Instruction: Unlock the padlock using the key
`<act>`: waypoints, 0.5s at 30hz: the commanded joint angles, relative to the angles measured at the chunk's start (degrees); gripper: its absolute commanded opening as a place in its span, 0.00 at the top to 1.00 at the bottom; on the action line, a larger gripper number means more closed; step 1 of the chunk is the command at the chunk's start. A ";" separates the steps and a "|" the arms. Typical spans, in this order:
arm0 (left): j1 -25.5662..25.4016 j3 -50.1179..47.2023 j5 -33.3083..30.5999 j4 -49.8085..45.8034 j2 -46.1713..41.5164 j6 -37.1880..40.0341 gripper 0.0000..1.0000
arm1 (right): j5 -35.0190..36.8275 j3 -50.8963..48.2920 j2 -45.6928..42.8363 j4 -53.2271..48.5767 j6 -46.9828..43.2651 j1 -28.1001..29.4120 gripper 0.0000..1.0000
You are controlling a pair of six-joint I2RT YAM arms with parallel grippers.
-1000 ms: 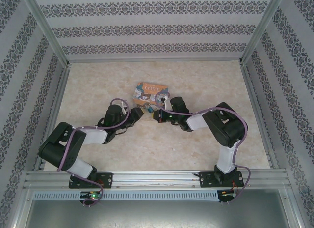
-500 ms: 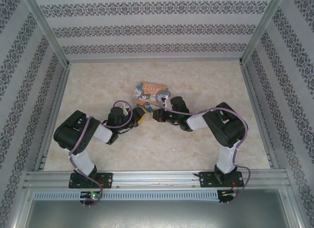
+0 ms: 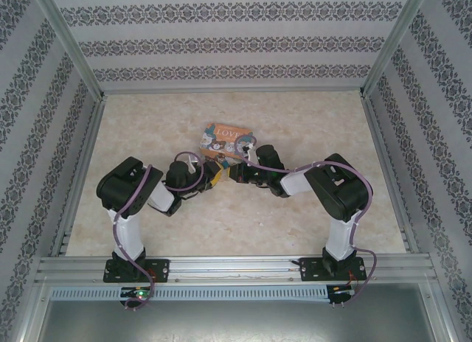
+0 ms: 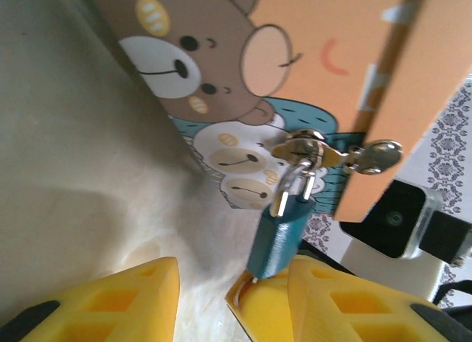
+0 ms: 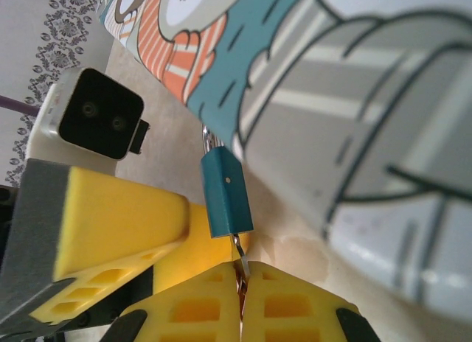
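The left arm had drawn upright, bringing the left gripper [image 4: 225, 294], jaws half apart, beside one small teal padlock [image 4: 279, 235]. Its long axis ran from one orange picture tin [image 4: 332, 62], silvery shackle there, to one thin silvery key [image 5: 239, 250] pinched in the right gripper [image 5: 240, 274].

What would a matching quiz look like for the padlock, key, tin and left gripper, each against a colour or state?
Things:
1 padlock
2 key
3 tin
4 left gripper

Colour or state:
a orange, with cartoon bears
b open, fingers apart
c teal body
d pinched by the right gripper

Pairs: 1-c, 2-d, 3-a, 4-b
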 commanded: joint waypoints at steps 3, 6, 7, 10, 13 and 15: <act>0.72 1.59 0.61 7.52 2.78 -1.50 0.60 | -1.98 1.60 -1.11 2.87 0.66 0.71 1.00; 0.71 2.10 0.52 8.18 3.96 -1.68 0.61 | -2.15 1.60 -1.13 2.76 0.57 0.67 1.00; 0.72 2.29 0.54 8.42 4.33 -1.82 0.61 | -2.22 1.60 -1.05 2.78 0.52 0.68 1.00; 0.67 2.87 0.58 9.14 5.13 -1.96 0.61 | -2.33 1.60 -0.94 2.63 0.57 0.66 1.00; 0.72 3.48 0.63 9.15 5.32 -2.02 0.62 | -2.57 1.60 -0.93 2.59 0.63 0.57 1.00; 0.71 3.77 0.66 9.15 5.24 -1.99 0.62 | -2.68 1.60 -0.85 2.59 0.64 0.56 1.00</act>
